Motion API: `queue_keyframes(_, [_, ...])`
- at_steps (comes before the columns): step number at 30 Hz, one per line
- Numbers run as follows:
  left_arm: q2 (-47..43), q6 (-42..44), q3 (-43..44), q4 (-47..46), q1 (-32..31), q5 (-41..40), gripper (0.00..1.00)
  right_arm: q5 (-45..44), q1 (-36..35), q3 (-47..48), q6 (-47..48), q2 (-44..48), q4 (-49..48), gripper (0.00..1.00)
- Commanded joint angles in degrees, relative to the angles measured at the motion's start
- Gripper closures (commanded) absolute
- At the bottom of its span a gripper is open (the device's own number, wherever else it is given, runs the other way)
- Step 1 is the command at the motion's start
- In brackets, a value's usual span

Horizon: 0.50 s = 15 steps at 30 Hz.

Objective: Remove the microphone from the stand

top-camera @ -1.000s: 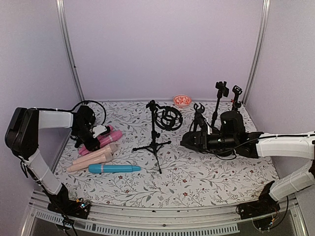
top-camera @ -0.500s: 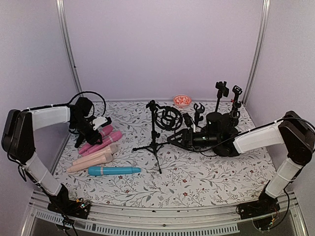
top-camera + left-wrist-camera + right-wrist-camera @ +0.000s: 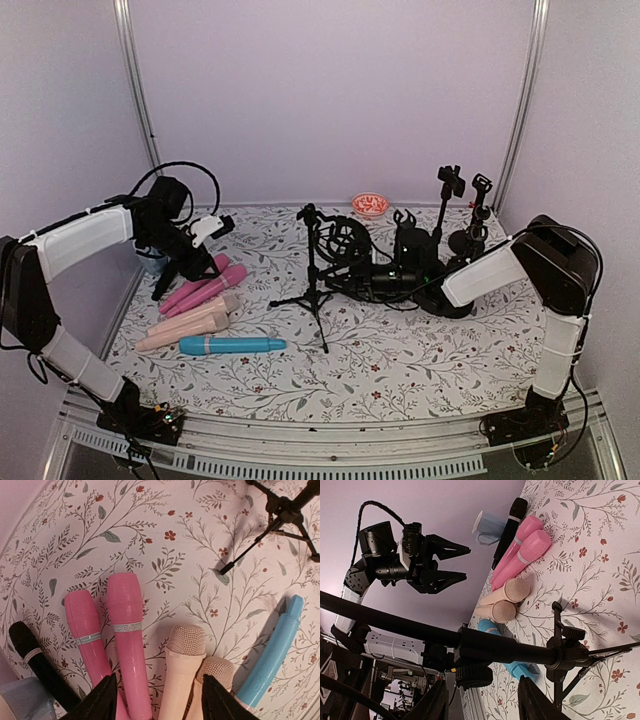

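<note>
With the left end effector [image 3: 159,680] and right end effector [image 3: 482,682] both open and empty, the right could topple the spindly stand [image 3: 315,262] by nudging it.

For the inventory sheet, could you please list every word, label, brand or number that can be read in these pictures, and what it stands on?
No text can be read in any view.
The pale bands on the two pink microphones show only a blurred pattern.
The light band on the black microphone is too small to read.

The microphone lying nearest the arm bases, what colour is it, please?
The microphone is light blue, clearest in the left wrist view.
</note>
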<state>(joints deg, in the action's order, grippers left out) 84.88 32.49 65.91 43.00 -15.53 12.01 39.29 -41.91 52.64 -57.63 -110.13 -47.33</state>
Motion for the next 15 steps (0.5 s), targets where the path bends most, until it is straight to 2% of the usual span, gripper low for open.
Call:
queue_keyframes(1, [-1.15,-0.53,0.85,1.99,-1.58,1.16,0.41,1.73,0.62,1.21,-5.19,-2.81,-6.27,0.52])
queue_keyframes(7, [-1.25,-0.07,0.01,2.00,-2.56,-0.25,0.42,2.95,1.38,1.05,-11.59,-6.22,-14.44,0.60])
queue_keyframes(15, [-1.81,0.39,-1.39,1.43,-2.96,-1.82,0.43,3.33,1.45,1.70,-14.95,-7.32,-17.57,0.63])
